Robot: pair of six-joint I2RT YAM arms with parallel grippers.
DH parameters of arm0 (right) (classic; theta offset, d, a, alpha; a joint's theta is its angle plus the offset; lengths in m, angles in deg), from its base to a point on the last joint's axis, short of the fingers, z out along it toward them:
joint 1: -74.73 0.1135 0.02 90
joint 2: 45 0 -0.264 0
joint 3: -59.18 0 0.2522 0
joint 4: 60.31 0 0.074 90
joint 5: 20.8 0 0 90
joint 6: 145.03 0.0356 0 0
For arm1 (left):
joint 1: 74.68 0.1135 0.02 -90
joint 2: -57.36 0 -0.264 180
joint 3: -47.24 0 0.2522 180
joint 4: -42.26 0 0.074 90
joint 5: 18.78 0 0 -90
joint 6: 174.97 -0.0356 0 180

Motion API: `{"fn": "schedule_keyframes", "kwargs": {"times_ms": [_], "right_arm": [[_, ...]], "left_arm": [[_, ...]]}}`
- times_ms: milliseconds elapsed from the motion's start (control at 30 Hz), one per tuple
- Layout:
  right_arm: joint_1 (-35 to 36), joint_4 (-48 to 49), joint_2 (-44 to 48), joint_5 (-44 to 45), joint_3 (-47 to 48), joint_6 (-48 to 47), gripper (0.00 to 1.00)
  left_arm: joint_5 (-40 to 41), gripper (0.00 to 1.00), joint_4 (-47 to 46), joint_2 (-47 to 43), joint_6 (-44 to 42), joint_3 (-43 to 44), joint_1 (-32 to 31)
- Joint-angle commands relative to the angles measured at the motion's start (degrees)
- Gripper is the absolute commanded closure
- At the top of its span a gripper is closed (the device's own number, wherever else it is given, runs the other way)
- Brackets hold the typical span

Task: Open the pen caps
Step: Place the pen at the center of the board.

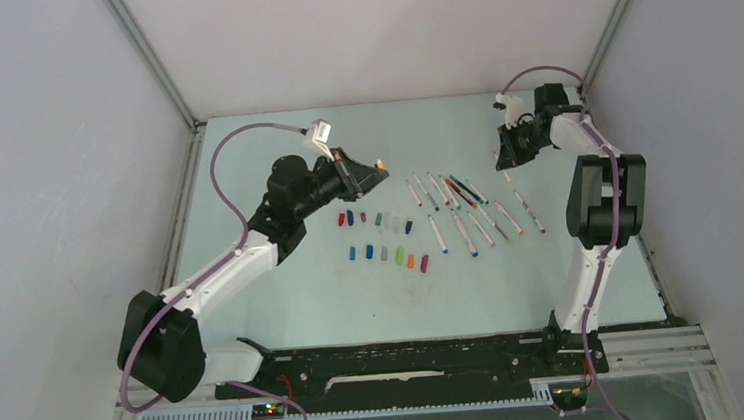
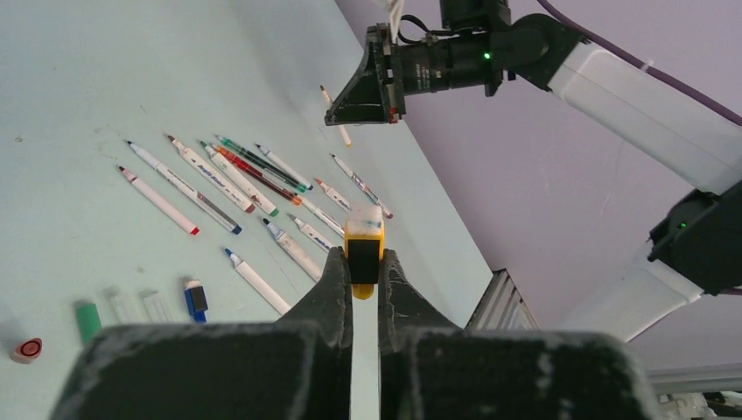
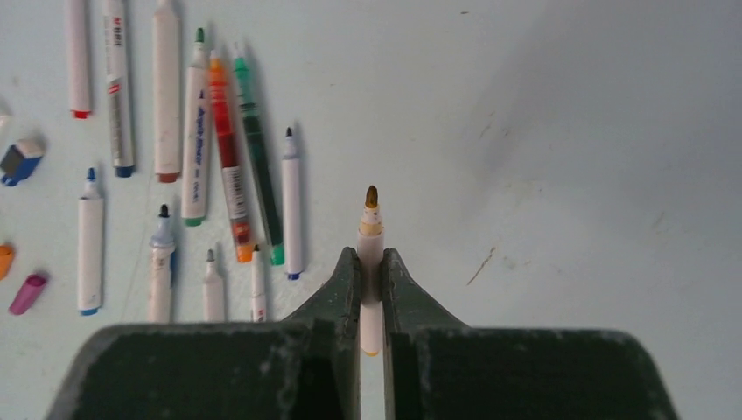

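Seemingly near done. Left tool (image 2: 365,262) clenched on stubby yellow plastic cap (image 2: 363,245), raised over pale counter (image 1: 355,302). Right tool (image 3: 370,262), far right, grasping thin white-barrelled pen (image 3: 371,229), tip bared. Mid-counter: loose coloured caps (image 1: 411,261) left, uncapped white pens (image 1: 437,233) right. Left, apparently: setting both down.

Table (image 1: 285,307): pale green top, with faint dark scuff marks (image 3: 480,265) on it. Grey walls (image 1: 32,146) enclosed the table's left, far and right sides. A slotted white duct (image 1: 413,405) ran along the table's near edge.
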Motion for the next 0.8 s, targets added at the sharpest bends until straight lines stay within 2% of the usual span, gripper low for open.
{"fn": "schedule_keyframes", "kwargs": {"times_ms": [0, 367, 533, 767], "right_arm": [[1.47, -4.15, -4.11, 3.55, 5.40, -1.73, 0.94], [3.11, -5.23, -9.03, 4.81, 7.73, -0.97, 0.82], [3.16, -5.89, -8.81, 4.32, 7.61, -0.64, 0.72], [2.73, -7.16, -4.70, 1.60, 6.38, 0.23, 0.68]], "left_arm": [[-1.66, 1.00, -1.42, 0.15, 0.05, -1.33, 0.20], [-1.22, 1.00, -1.73, 2.50, -0.07, -2.59, -1.14], [-0.87, 1.00, -0.67, 3.78, -0.89, -2.13, -2.31], [1.55, 1.00, 5.75, 6.03, -4.78, 0.21, -5.06]]}}
